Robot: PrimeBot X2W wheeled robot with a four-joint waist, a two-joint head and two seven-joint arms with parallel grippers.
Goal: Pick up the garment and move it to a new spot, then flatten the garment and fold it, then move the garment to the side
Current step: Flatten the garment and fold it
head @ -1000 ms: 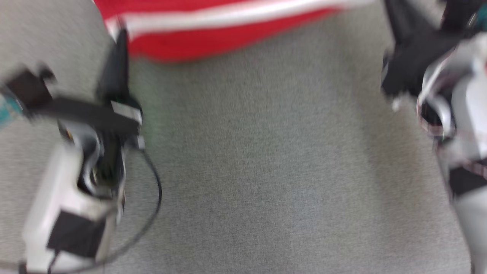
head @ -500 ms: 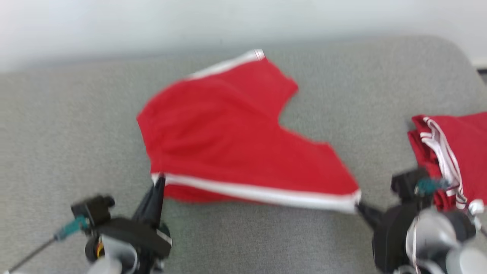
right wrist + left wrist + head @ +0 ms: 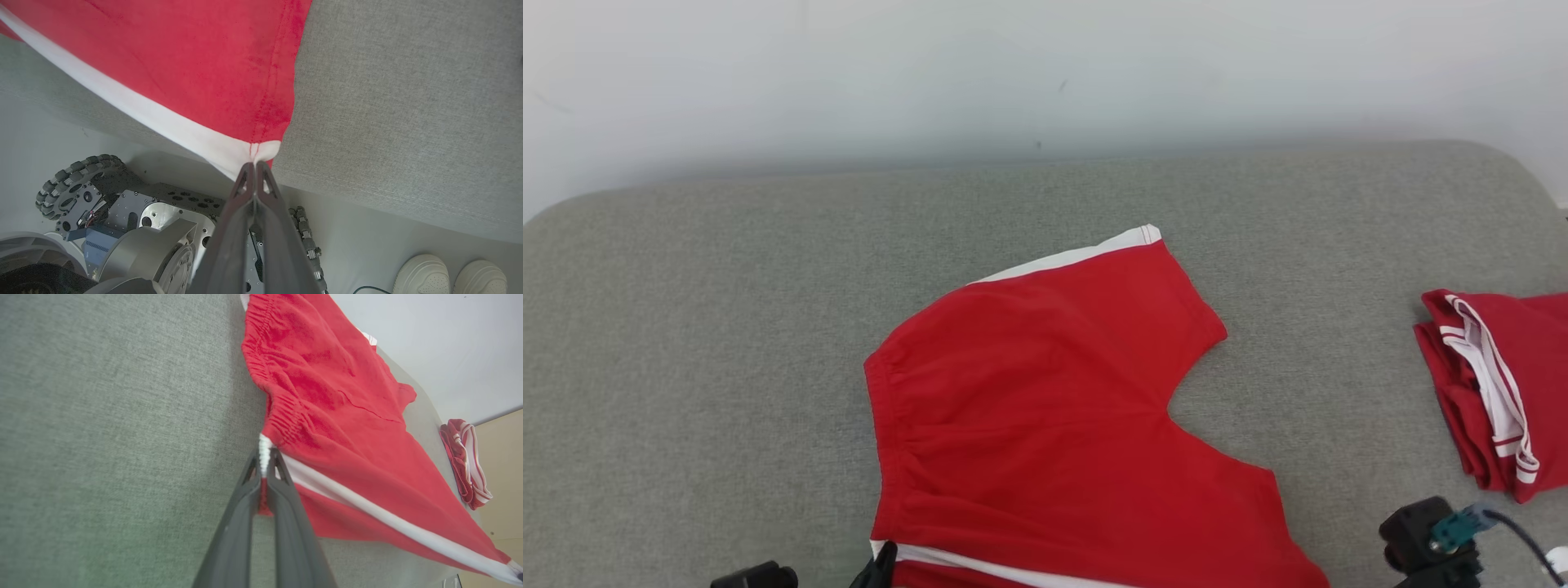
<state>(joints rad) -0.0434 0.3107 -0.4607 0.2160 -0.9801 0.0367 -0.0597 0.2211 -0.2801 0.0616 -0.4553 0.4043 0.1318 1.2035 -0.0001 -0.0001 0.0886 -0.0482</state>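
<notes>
Left wrist view: what has the left gripper (image 3: 265, 457) got?

Its fingers are pressed together on the waist corner of the shorts (image 3: 347, 428), right where the white stripe (image 3: 184, 128) starts.

And the right gripper (image 3: 254, 165)?

It is pinching the other end of that stripe, at the leg-hem corner, with the jaws closed tight on the cloth.

Why hold it that way?

My guess is that stretching one striped side between both grippers pulls the cloth taut so it can be dragged out flat. I'd put this at the flattening step, with the fold not yet started.

Where do the shorts lie?

In the middle of the cushion (image 3: 727, 327), with the far leg flat and pointing toward the wall (image 3: 1013, 73). The near striped edge is raised off the grey fabric. The hem corner hangs out past the cushion's front edge, above the robot's base (image 3: 135, 228).

Anything in the way?

A folded red pile (image 3: 1478, 392) sits at the right, well apart from the shorts. There is room to spread on that side, but a later move aside should mind it. A pair of white shoes (image 3: 449, 275) stands on the floor near the base, touching nothing. The gathered waist shows wrinkles, which may want another tug.
</notes>
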